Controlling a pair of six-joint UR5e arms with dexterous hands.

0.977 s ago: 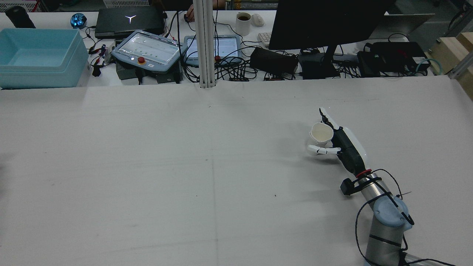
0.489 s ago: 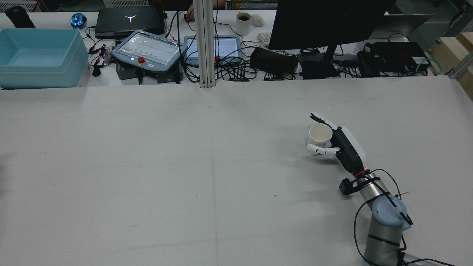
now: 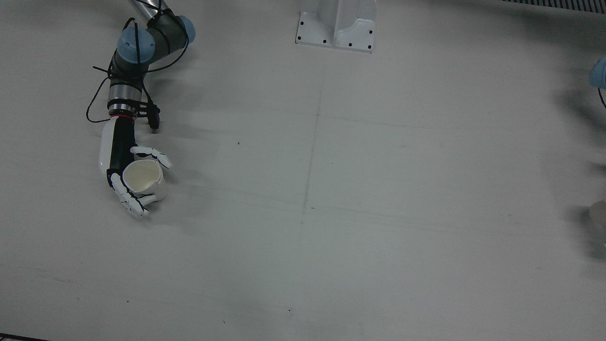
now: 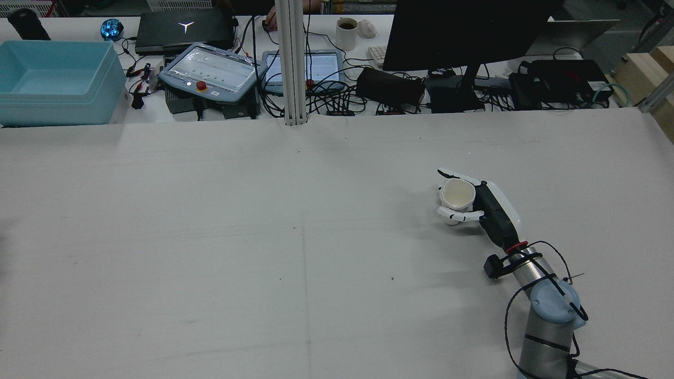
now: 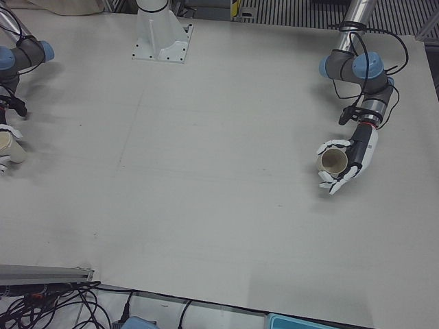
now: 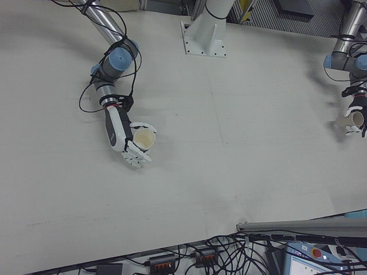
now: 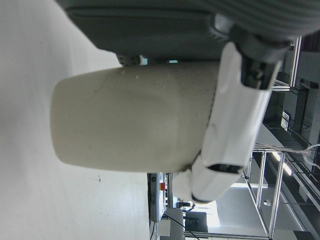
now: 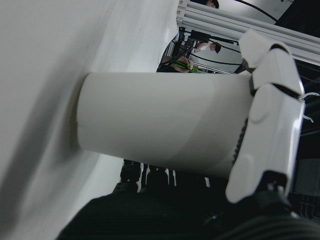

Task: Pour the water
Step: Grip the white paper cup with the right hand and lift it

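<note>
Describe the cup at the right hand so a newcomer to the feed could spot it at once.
Start at the white pedestal at the table's far edge in the right-front view, then follow the arm with the blue-capped joint down to the right hand. The cup is the cream, open-topped one its white fingers curl around. Other cups sit at the left hand and on the desk behind the table.
</note>
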